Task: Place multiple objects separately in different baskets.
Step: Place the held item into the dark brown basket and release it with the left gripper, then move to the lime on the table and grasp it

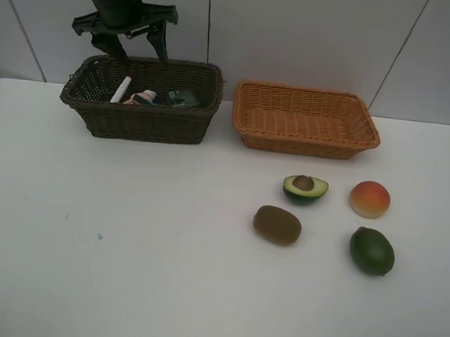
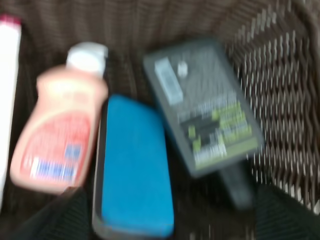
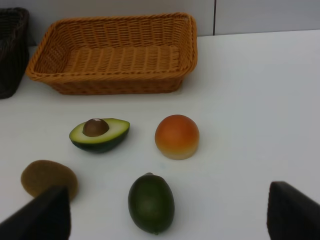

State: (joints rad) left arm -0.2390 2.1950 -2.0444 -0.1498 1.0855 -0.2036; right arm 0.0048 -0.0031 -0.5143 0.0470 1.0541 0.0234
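The left pincer (image 1: 141, 51) hangs over the dark brown wicker basket (image 1: 138, 121), its two fingers spread wide and pinching nothing. Directly beneath it, on the basket floor, four things lie side by side. Right under the gap between the fingers is the blue oblong eraser (image 2: 132, 165). The small pink bottle with a white cap (image 2: 60, 130) lies against one long side of the eraser. Beyond that bottle, further out from the pincer's centre, lies the white marker with a red tip (image 2: 9, 100). On the eraser's other side the dark green rectangular bottle (image 2: 202, 105) lies flat and slanted, label up, close to the woven wall. The left wrist view is blurred, so the label print cannot be read.

The right pincer (image 3: 167, 215) is also spread wide, with nothing held between its fingers. It looks out over the white table (image 1: 123, 246). The green round fruit (image 3: 150, 200) lies nearest to it, in line with the gap between the fingers. The brown kiwi (image 3: 47, 177) sits just ahead of one fingertip. Further ahead are the halved avocado (image 3: 100, 134), cut face and pit up, and the orange-red peach (image 3: 177, 136), apart from each other. Beyond all four fruits, well ahead of this pincer, stands the light orange, shallower wicker basket (image 3: 115, 82), just beside the dark one.
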